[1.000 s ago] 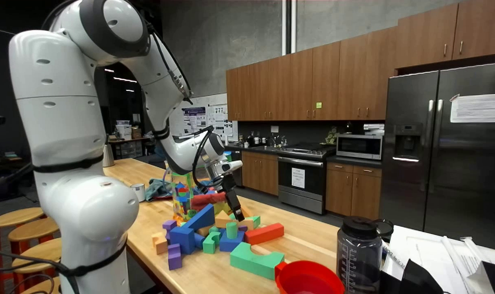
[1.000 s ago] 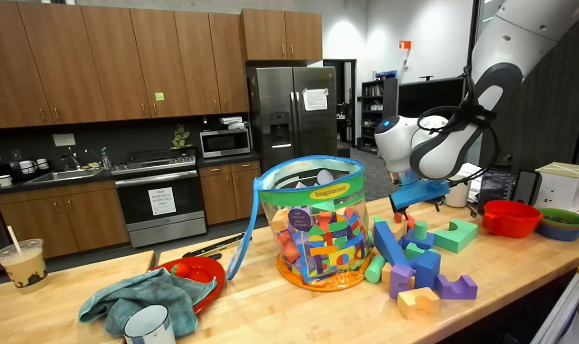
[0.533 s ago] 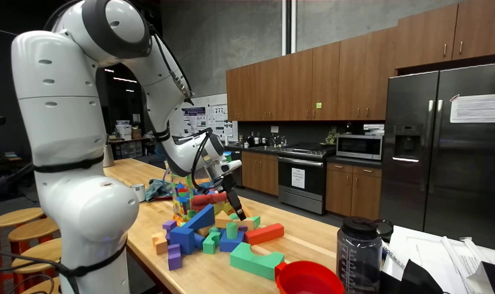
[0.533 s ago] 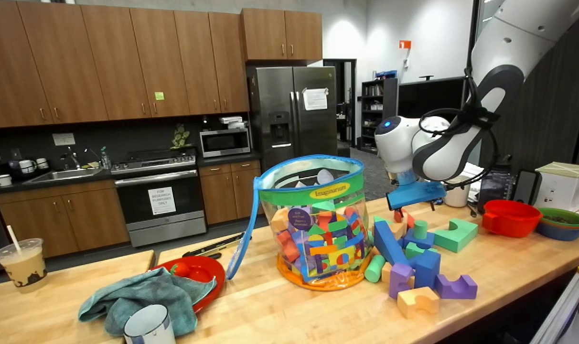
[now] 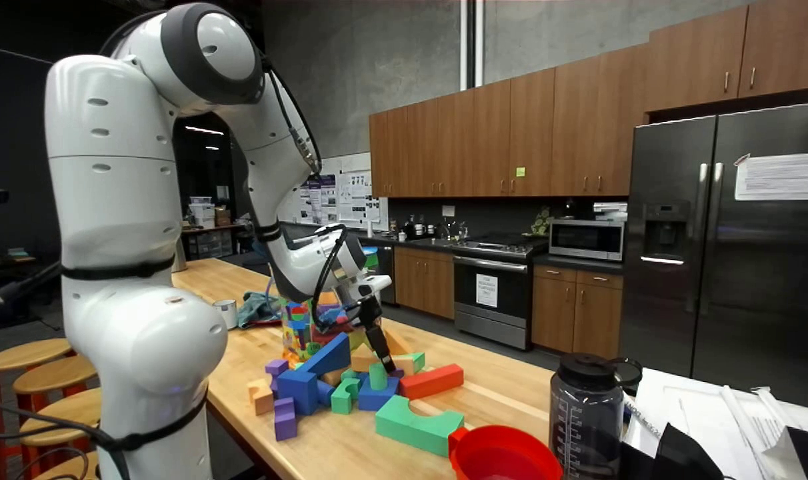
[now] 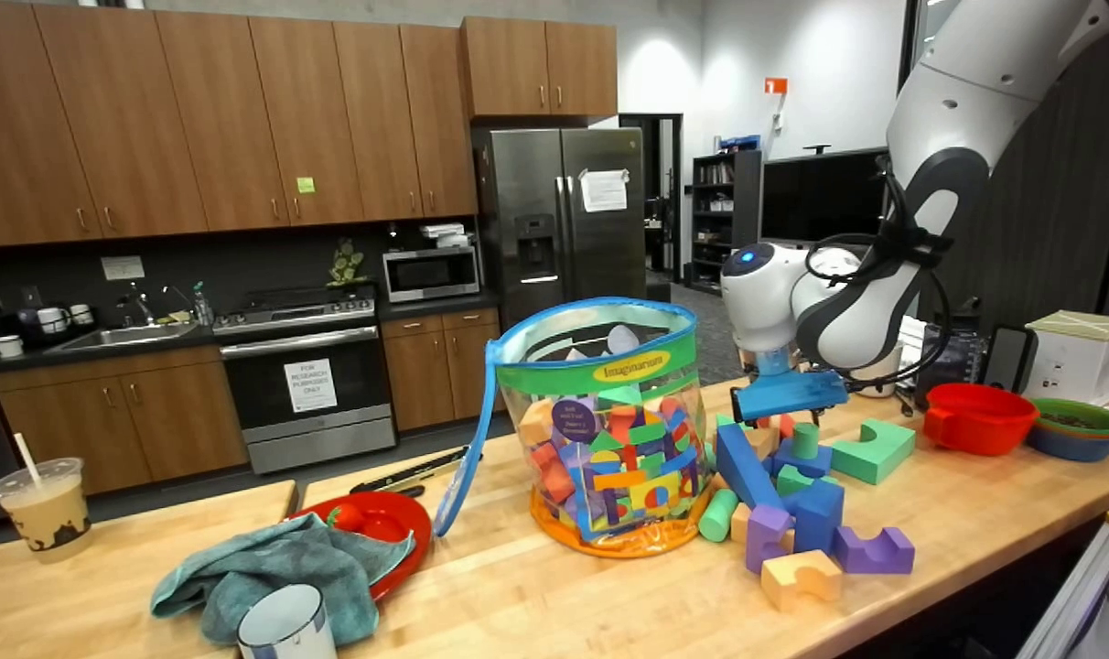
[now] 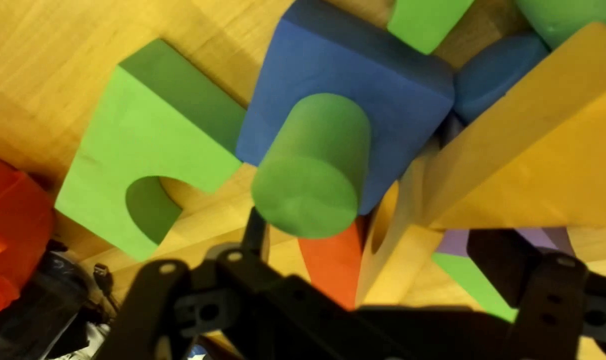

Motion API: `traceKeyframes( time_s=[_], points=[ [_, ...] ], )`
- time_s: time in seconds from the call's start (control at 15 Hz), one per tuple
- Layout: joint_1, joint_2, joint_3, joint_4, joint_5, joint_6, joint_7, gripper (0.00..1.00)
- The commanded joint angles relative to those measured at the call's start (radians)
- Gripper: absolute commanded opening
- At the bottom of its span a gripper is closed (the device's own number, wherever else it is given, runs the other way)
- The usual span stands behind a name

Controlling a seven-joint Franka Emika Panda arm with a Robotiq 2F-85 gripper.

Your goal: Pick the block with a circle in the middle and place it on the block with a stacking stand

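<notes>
Grasping looks like the step: the gripper point(image 7: 372, 232) is spread wide, the tan, foam-looking block with a round hole point(image 7: 403, 250) showing between its jaws, near a blue block point(image 7: 393, 115) carrying an upright green cylinder point(image 7: 315, 165), probably the stand. Next: lower, then squeeze.

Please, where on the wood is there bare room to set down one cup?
Bare wood lies between the white mug and the tan arch block, also between the drink cup and the teal towel. Around the hand it is crowded: the green cylinder stands on the blue block, other blocks close by.
</notes>
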Motion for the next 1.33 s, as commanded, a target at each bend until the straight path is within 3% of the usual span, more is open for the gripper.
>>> traceKeyframes(
  time_s=[0.0,0.33,0.53,0.67,0.87,1.27],
  points=[
    [0.014,0.045,-0.033,0.007,-0.091,0.06,0.064,1.0],
    [0.014,0.062,-0.059,0.024,-0.172,0.068,0.075,1.0],
    [0.01,0.064,-0.069,0.038,-0.121,0.054,-0.016,1.0],
    [0.008,0.065,-0.075,0.047,-0.069,0.052,-0.091,0.94],
    [0.01,0.068,-0.083,0.063,-0.021,0.054,-0.162,1.0],
    [0.02,0.067,-0.088,0.067,-0.005,0.055,-0.182,1.0]
  ],
)
